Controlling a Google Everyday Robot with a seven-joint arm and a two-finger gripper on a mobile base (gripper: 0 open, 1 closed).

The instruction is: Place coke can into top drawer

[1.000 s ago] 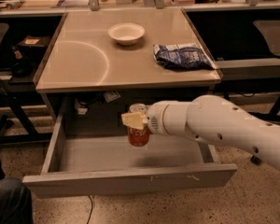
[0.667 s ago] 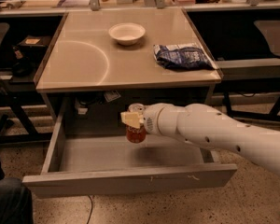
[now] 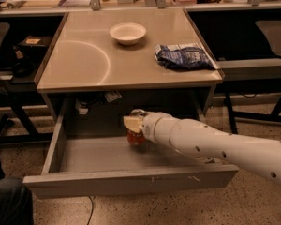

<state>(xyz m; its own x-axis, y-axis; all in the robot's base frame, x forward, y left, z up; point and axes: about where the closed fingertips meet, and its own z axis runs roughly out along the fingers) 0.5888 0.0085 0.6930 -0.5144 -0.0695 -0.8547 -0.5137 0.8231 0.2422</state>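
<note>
The top drawer (image 3: 126, 182) is pulled fully out under the desk, its plain grey inside showing. The coke can (image 3: 135, 138), red, stands upright low in the drawer's middle, near the back, at or just above the floor. My gripper (image 3: 134, 124) reaches in from the right on a white arm and is shut on the can from the side; its pale fingers clamp the can's upper part.
On the desk top (image 3: 84, 64) sit a white bowl (image 3: 127, 33) at the back and a blue crinkled bag (image 3: 183, 56) at the right. Dark chairs and desk frames stand to both sides. A cable lies on the speckled floor below the drawer front.
My arm has stretched further into the drawer and moved the can slightly back and down toward the drawer floor. The can is still held.
</note>
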